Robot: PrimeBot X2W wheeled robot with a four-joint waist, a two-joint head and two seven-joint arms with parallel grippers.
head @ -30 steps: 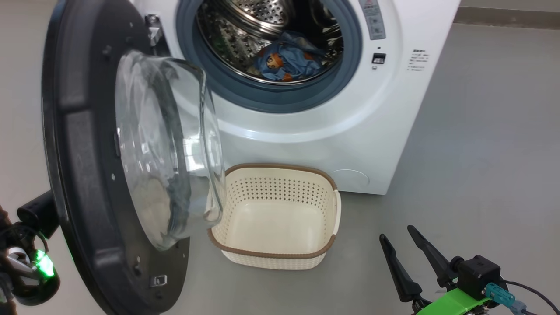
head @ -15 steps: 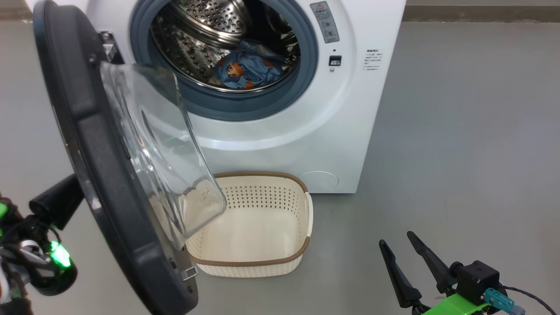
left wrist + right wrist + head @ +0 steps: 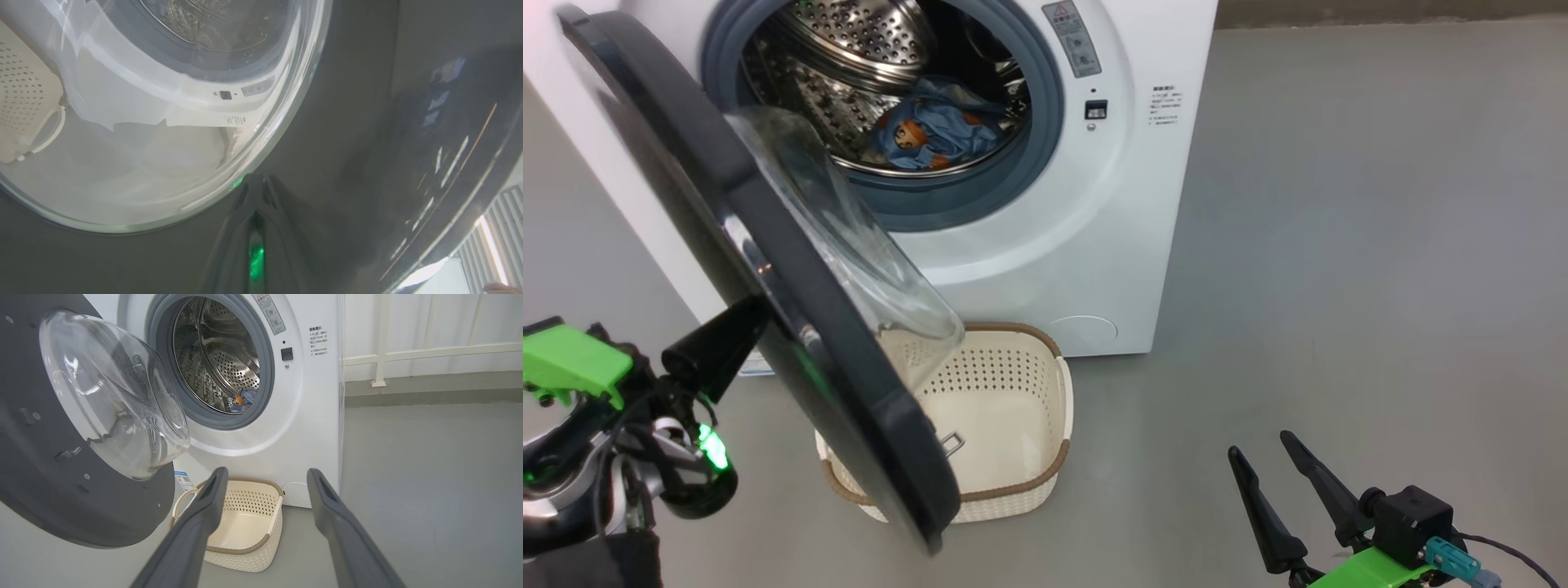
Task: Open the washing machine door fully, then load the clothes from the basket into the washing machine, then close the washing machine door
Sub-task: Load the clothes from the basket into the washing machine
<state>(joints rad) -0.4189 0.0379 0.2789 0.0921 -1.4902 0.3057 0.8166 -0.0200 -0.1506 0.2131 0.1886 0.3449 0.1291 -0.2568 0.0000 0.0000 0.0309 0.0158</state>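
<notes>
The washing machine door (image 3: 792,327) stands partly open, its glass bowl over the basket (image 3: 1021,392). My left gripper (image 3: 752,314) is shut, its tip against the door's glossy black outer face (image 3: 367,122). In the left wrist view the left gripper (image 3: 256,179) meets that face just beside the window. A light blue garment with orange prints (image 3: 935,131) lies in the drum of the washing machine (image 3: 1094,245). The basket's inside shows bare. My right gripper (image 3: 1259,443) is open and holds nothing, low on the right. It (image 3: 266,473) points at the basket (image 3: 245,547) and the machine (image 3: 314,416).
Grey floor (image 3: 1339,245) stretches wide to the right of the machine. A white railing and a pale curtain (image 3: 429,351) run along the back wall. The door's lower edge hangs over the left half of the basket.
The door has swung round towards the machine's opening, with my shut left gripper following behind its outer face. The head camera has turned, shifting the whole scene left. My right gripper has moved a little.
</notes>
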